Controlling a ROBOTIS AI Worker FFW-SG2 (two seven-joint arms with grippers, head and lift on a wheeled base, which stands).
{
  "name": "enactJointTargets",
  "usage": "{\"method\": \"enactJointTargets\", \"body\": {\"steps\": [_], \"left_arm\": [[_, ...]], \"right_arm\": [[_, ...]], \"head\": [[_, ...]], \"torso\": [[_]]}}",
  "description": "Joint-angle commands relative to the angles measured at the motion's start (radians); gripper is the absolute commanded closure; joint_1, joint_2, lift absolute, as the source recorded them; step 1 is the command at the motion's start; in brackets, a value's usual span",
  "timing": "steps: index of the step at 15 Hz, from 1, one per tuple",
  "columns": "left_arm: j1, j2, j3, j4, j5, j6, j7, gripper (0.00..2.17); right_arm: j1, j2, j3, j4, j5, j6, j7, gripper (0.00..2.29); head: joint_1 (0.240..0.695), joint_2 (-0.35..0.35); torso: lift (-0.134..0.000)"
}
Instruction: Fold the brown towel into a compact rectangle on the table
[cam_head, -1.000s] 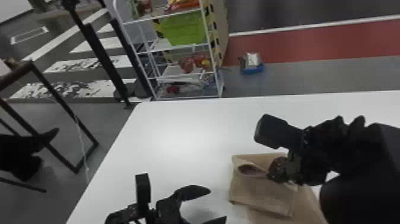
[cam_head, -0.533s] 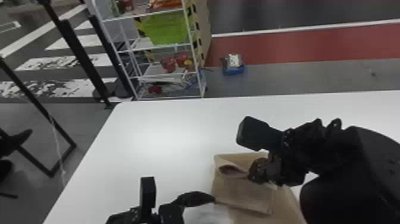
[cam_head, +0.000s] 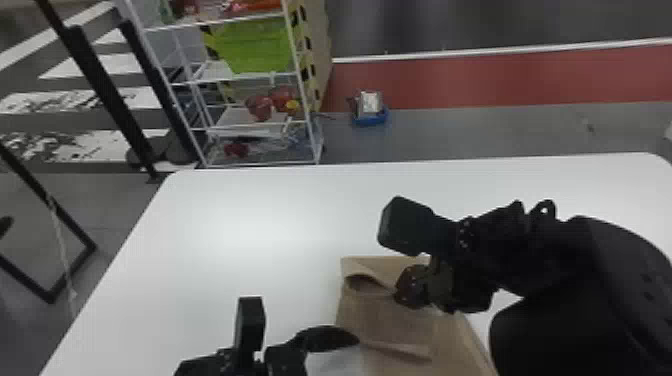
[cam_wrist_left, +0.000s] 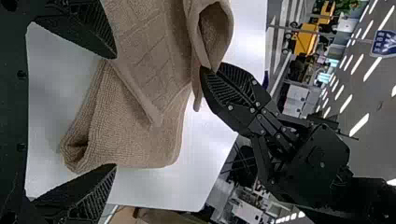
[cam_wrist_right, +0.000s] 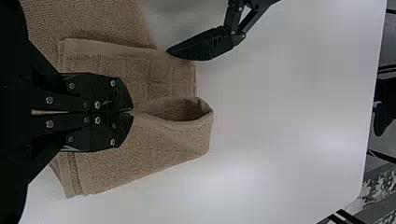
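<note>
Left gripper (cam_wrist_left: 116, 111) has moved to the towel's (cam_head: 387, 325) edge, released; right gripper (cam_wrist_right: 132, 112) clenches a raised fold. Folding appears partly done; flattening and squaring remain.

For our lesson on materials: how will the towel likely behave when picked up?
The towel is probably floppy: it bulges into a soft loop beside the right gripper. Its rough, nubbly weave suggests it won't slip easily. Being loosely layered, it may well unfold if lifted by one layer.
</note>
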Motion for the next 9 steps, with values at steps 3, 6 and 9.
{"method": "enactJointTargets", "body": {"steps": [3,6,9], "left_arm": [[0.0,-0.004,-0.016,-0.017,-0.003,0.012,0.008,0.06],[0.002,-0.004,-0.025,-0.023,-0.001,0.012,0.009,0.07],[0.002,-0.004,-0.036,-0.027,-0.003,0.016,0.011,0.07]], "right_arm": [[0.012,-0.023,0.015,-0.015,-0.004,-0.003,0.003,1.35],[0.015,-0.023,0.035,-0.015,-0.001,-0.003,0.003,1.35],[0.02,-0.029,0.046,-0.024,-0.005,-0.003,0.003,1.35]], "head": [[0.695,0.178],[0.695,0.173],[0.695,0.176]], "torso": [[-0.123],[-0.123],[-0.123]]}}
